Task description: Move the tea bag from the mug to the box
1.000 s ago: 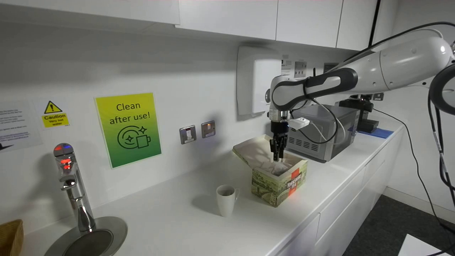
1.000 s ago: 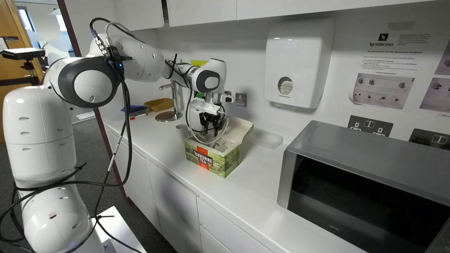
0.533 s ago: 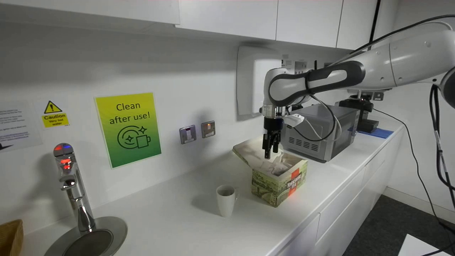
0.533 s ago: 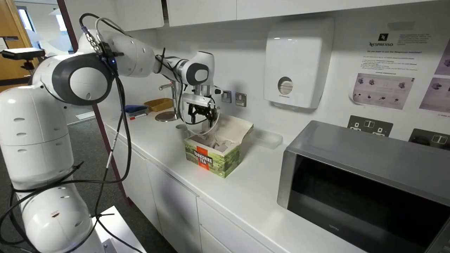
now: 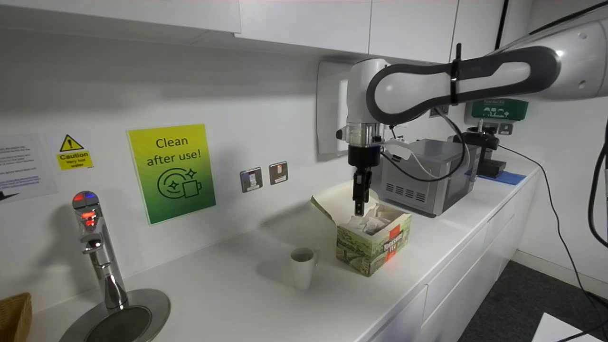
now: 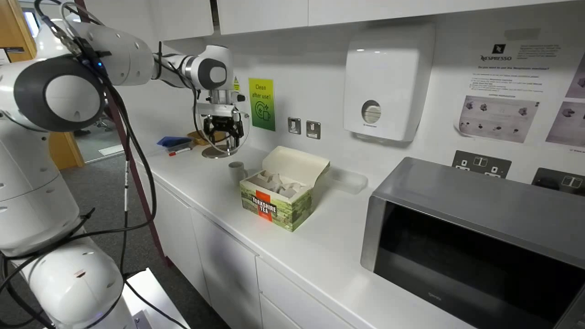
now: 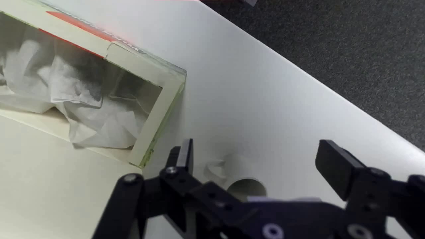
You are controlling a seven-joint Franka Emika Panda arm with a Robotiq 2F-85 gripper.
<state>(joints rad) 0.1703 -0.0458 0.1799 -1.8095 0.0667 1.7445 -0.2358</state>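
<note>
I see the gripper [image 7: 255,146] spread wide, tea bags [image 7: 76,79] in the box [image 7: 156,121], long axis 10-to-4 o'clock in wrist view, mug [image 7: 240,169] past its 4 end, handle [image 7: 212,166] toward 9; label [image 6: 264,204] readable in an exterior view, not wrist

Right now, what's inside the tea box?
Pale, crumpled tea bags lie in the box, its lid standing open. Whatever is beneath the top ones is covered, so I can't tell how many there are.
</note>
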